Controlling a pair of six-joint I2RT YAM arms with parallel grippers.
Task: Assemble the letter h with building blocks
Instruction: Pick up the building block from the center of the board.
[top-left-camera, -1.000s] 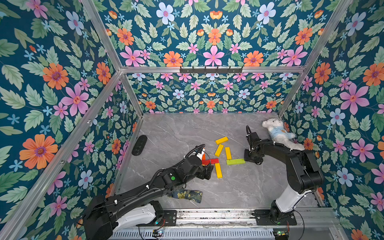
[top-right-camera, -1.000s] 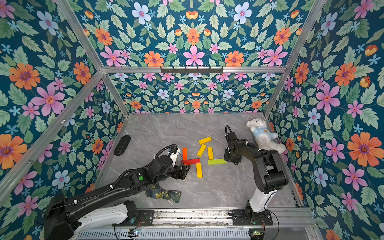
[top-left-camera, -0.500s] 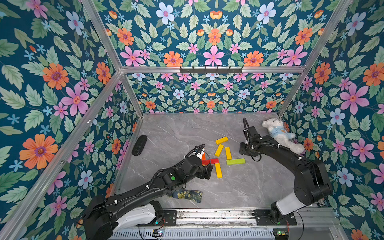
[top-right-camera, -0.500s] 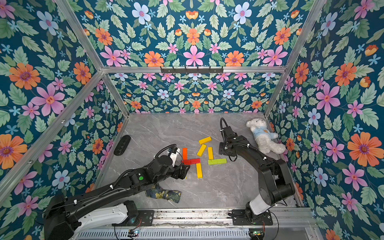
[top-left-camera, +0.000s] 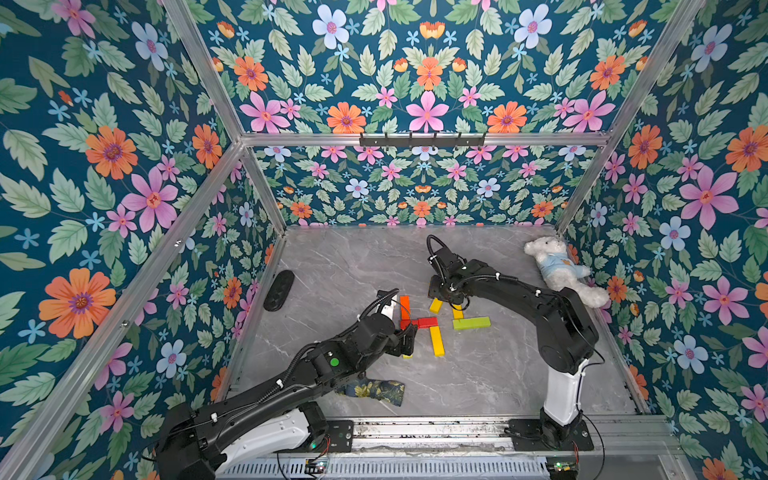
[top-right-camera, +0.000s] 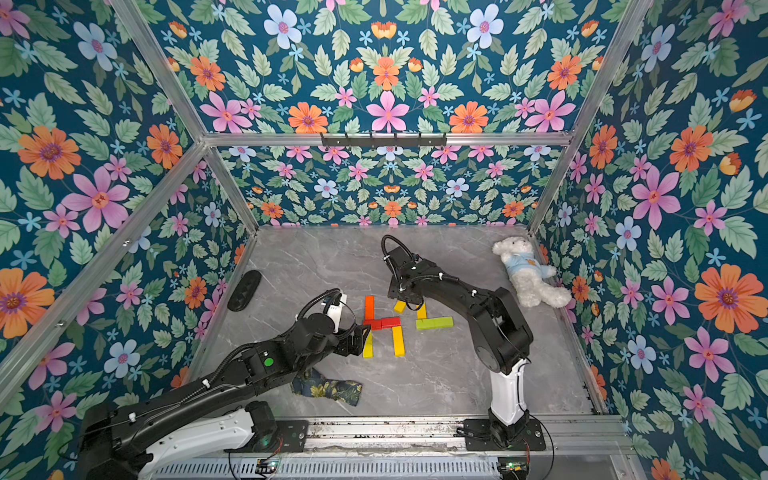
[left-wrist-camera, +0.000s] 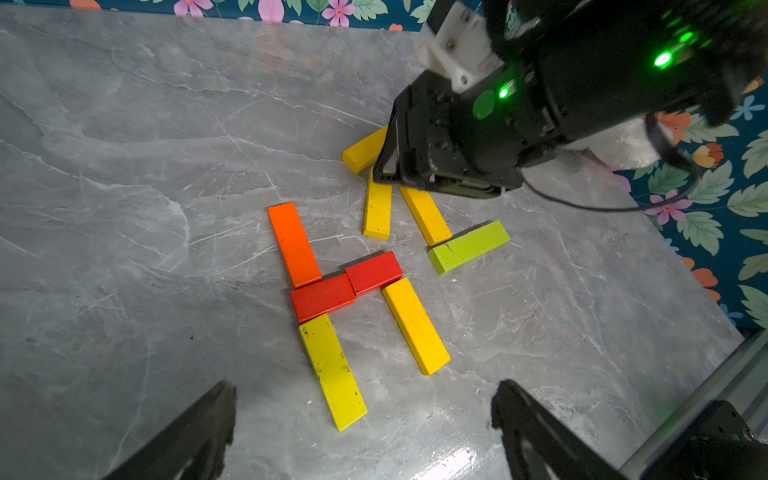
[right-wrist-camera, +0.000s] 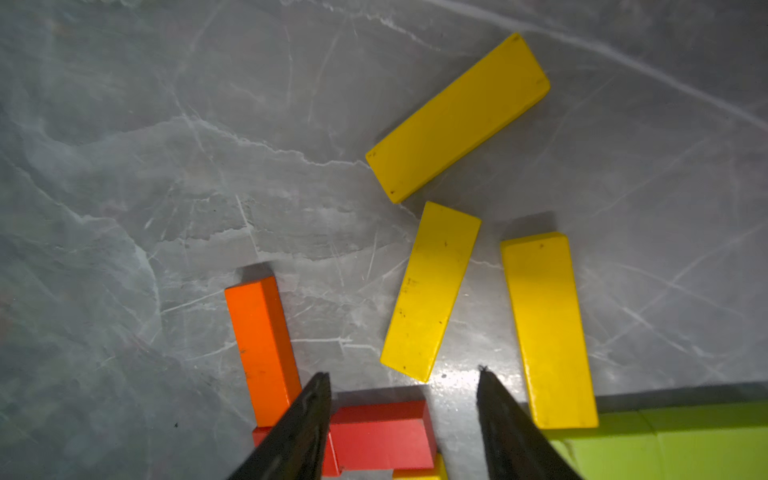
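Grey marble tabletop (top-left-camera: 498, 374) boxed in by floral walls (top-left-camera: 415, 83). Near its middle, building blocks (top-right-camera: 390, 322) lying flat: orange bar (left-wrist-camera: 294, 245) butting end-on against a red bar (left-wrist-camera: 323, 297), second red bar (left-wrist-camera: 374, 272) touching that one end to end, slightly stepped. Yellow bar (left-wrist-camera: 332, 370) running on from the first red toward the near edge, amber bar (left-wrist-camera: 415, 326) doing likewise from the second. Off to the right, lime green bar (left-wrist-camera: 468, 246), apart from the reds, with three loose yellow bars (right-wrist-camera: 430, 291) just beyond it, one ending just beside the green. Left gripper (left-wrist-camera: 363, 388) over the near end of the yellow bar, jaws spread wide, holding nothing. Right gripper (right-wrist-camera: 402, 373) above the loose yellow bars, jaws parted, nothing between them. Plush bear (top-left-camera: 561, 270) against the right wall, dark oval object (top-left-camera: 279, 290) by the left wall, dark floral cloth (top-left-camera: 374, 390) at the near edge, partly under the left arm.
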